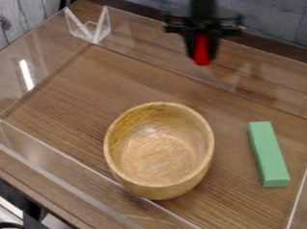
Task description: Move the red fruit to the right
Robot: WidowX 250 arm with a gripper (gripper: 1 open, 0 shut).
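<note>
The red fruit (202,51) is a small glossy red rounded piece, hanging above the wooden table at the back right. My gripper (202,44) comes down from the top edge and is shut on the red fruit, its black fingers on either side of it. The fruit's top is hidden between the fingers. It hangs well behind the wooden bowl (159,150).
A flat green rectangular block (267,153) lies to the right of the bowl. Clear plastic walls (87,25) ring the table, with a folded clear corner at the back left. Bare wood lies between the bowl and the back wall.
</note>
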